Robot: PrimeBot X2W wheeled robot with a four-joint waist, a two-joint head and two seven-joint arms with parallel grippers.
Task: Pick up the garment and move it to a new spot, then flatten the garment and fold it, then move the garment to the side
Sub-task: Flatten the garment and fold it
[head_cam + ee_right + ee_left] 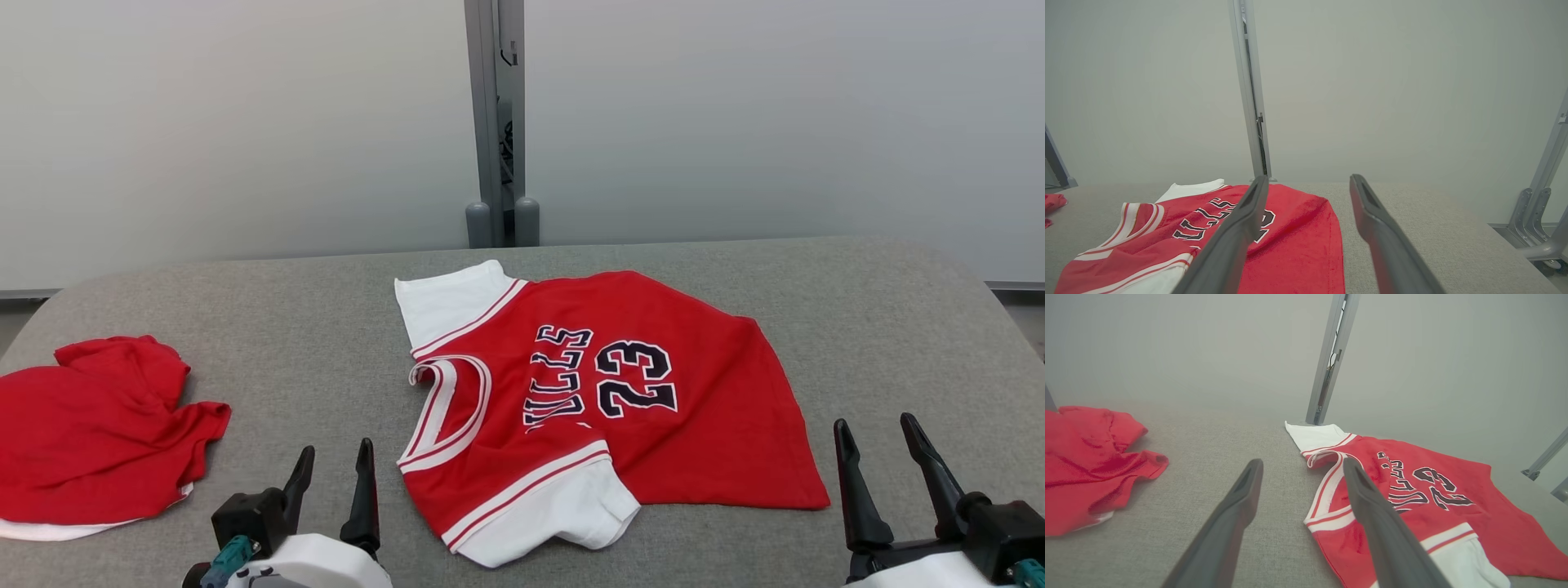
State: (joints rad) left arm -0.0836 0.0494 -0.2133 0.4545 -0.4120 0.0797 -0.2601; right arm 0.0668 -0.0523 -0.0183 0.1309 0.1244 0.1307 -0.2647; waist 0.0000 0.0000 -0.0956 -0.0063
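Jersey (620, 392) in red and white lies spread across the middle of the head view on the grey table (898, 327), its lower white sleeve rumpled. Left gripper (336, 447) at lower left and right gripper (875, 421) at lower right both stand with fingers apart, holding nothing. To flatten it well, I'd say each should pinch an opposite edge and draw outward, steering clear of the other red garment (98, 425) at far left.

A grey, cloth-covered table (286, 302) with rounded corners spans the lower half of the head view. Pale, matte wall panels (229, 122) fill the upper half behind it, softly and evenly lit. A grey metal post (492, 122) divides them at top centre, ending in two rounded feet (478, 224). Grey metal legs (1533, 228) stand at the right wrist view's lower right.
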